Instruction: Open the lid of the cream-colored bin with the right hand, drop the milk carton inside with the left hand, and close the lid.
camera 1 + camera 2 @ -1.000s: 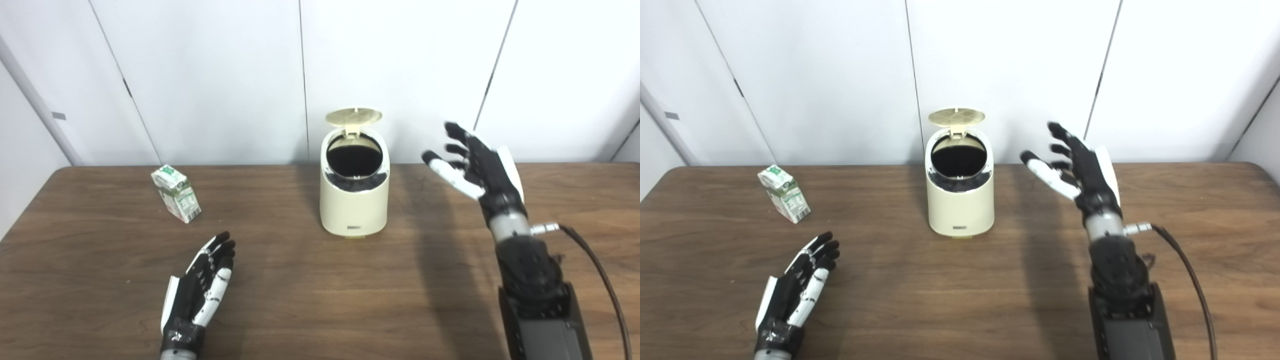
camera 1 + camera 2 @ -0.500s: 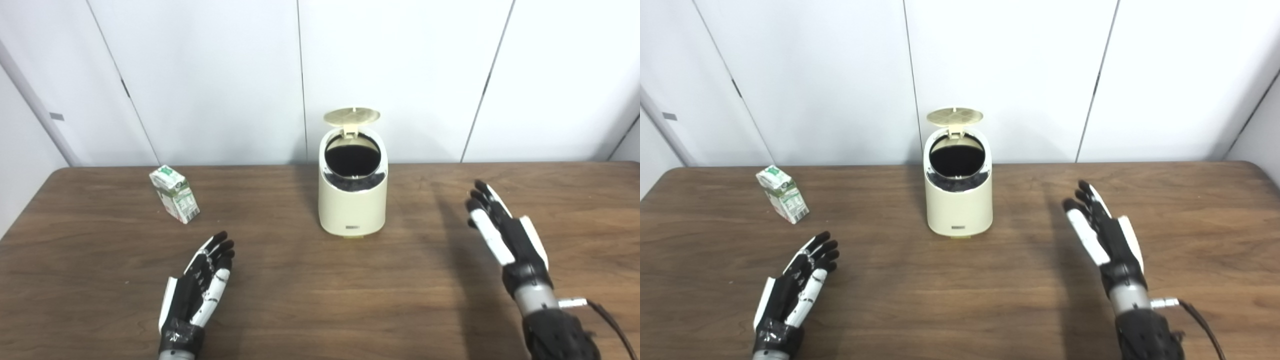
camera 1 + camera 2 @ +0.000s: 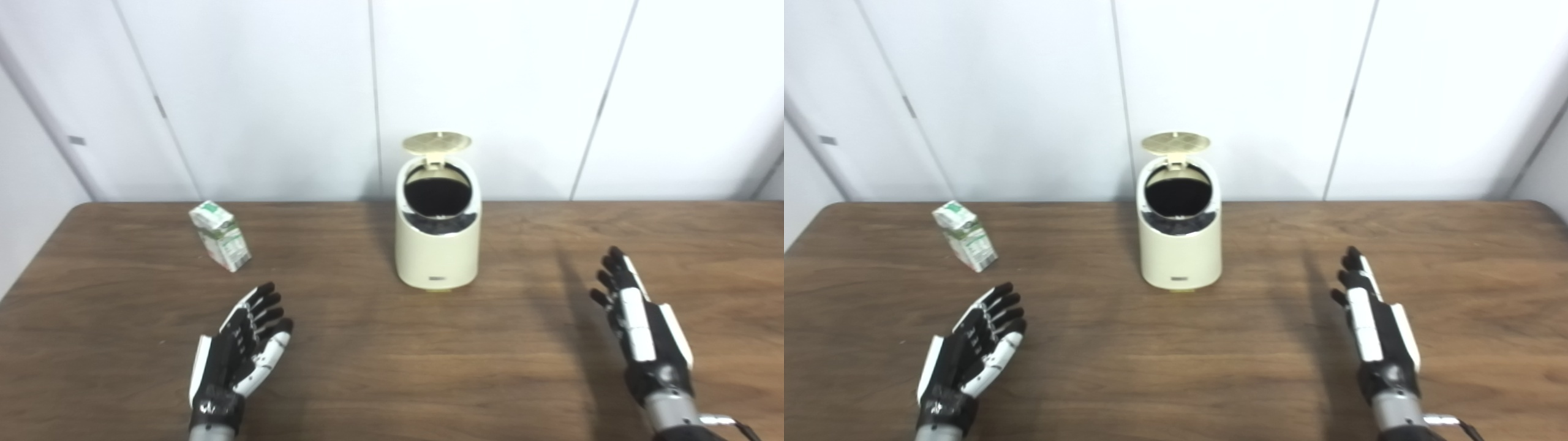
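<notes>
You have the cream-colored bin (image 3: 437,245) standing upright at the middle of the tabletop (image 3: 392,367), toward its far edge. Its round lid (image 3: 437,142) is flipped up on the rear hinge, and the dark opening faces you. Your milk carton (image 3: 220,236), white with green print, stands slightly tilted well to the bin's left, apart from it.

brown wooden table (image 3: 392,380), white wall panels (image 3: 263,92)
</notes>
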`<control>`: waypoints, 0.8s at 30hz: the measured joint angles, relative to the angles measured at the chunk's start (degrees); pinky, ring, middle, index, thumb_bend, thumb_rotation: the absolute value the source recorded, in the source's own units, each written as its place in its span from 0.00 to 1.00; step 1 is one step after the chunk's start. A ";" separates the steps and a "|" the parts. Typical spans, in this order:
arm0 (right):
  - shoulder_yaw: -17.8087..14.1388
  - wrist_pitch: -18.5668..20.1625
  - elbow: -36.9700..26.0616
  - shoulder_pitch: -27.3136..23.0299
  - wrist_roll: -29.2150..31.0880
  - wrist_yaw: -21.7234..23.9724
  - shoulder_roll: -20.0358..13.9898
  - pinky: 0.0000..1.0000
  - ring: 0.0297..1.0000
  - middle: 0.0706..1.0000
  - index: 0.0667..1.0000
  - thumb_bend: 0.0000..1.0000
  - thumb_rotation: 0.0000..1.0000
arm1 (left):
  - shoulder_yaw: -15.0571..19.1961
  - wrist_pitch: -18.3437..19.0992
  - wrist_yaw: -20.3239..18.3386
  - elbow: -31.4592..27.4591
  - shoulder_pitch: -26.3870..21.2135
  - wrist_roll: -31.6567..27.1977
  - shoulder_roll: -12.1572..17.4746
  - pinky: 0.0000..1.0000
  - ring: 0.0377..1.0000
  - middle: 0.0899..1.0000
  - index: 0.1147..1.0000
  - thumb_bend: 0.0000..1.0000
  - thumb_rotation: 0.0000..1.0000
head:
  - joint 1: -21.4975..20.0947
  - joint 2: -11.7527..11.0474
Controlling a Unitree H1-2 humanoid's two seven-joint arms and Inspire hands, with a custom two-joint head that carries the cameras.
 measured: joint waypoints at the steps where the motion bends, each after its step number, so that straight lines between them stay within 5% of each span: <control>1: 0.01 -0.02 0.28 0.03 0.10 0.13 -0.23 0.91 0.97 0.99 1.00 0.58 0.98 | 0.30 1.15 0.38 -0.99 -0.48 1.05 0.08 0.74 0.76 0.78 0.84 0.71 0.27 | 1.22 -0.44; 8: -0.24 -1.02 0.95 -0.02 2.71 0.62 -1.23 0.88 0.95 0.96 0.99 0.62 0.93 | 1.64 4.24 1.41 -2.28 -4.74 6.83 1.74 0.72 0.77 0.81 0.84 0.81 0.18 | 6.32 -1.58; 15: -0.28 2.95 -2.93 0.19 3.80 0.27 -1.30 0.68 0.84 0.87 0.91 0.63 0.89 | 4.20 5.38 3.94 -1.13 -7.30 11.76 4.55 0.72 0.78 0.82 0.85 0.84 0.22 | 8.87 -2.46; 24: 0.05 4.97 -5.89 0.41 5.21 0.77 -1.74 0.63 0.81 0.84 0.88 0.68 0.88 | 5.36 9.67 4.52 5.31 -14.93 14.12 9.55 0.63 0.79 0.89 0.91 0.87 0.21 | 9.93 -2.72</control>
